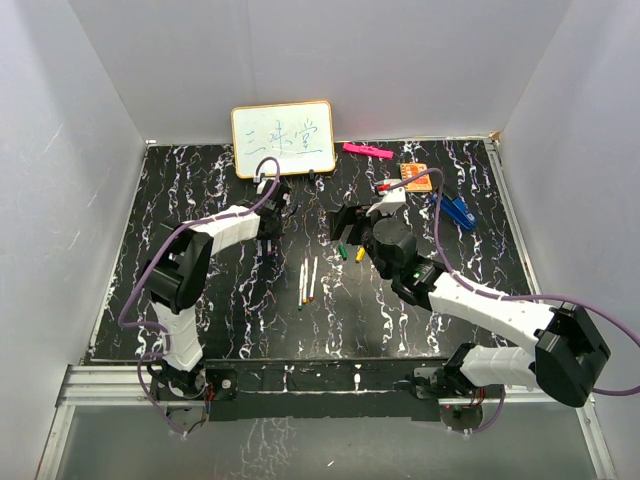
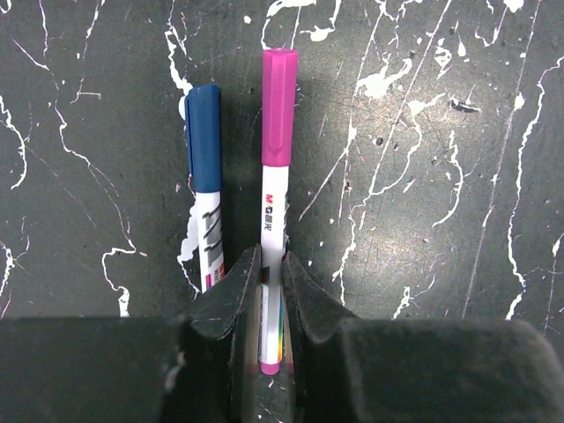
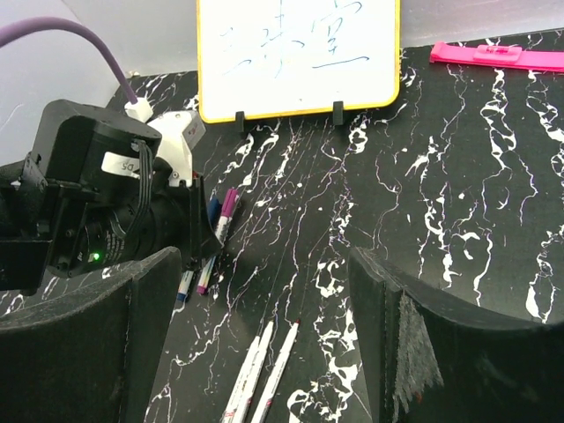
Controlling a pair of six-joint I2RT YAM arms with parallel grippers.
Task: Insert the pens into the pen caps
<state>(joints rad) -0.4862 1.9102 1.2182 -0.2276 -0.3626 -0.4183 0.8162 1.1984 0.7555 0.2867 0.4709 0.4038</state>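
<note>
- The left gripper (image 2: 270, 263) is clamped on the white barrel of a pink-capped pen (image 2: 278, 141), which is pointed away from the fingers on the table (image 2: 423, 194).
- A blue-capped pen (image 2: 204, 159) is laid just beside it on the left, nearly parallel, with a narrow gap between them.
- The right gripper (image 3: 264, 264) is held with its fingers spread wide.
- Uncapped pens (image 1: 306, 283) are grouped mid-table between the arms, with bare surface towards the near edge.
- A green cap (image 1: 342, 251) and a yellow cap (image 1: 360, 254) are seen near the right gripper.
- A whiteboard (image 1: 283, 138) is stood at the far edge.
</note>
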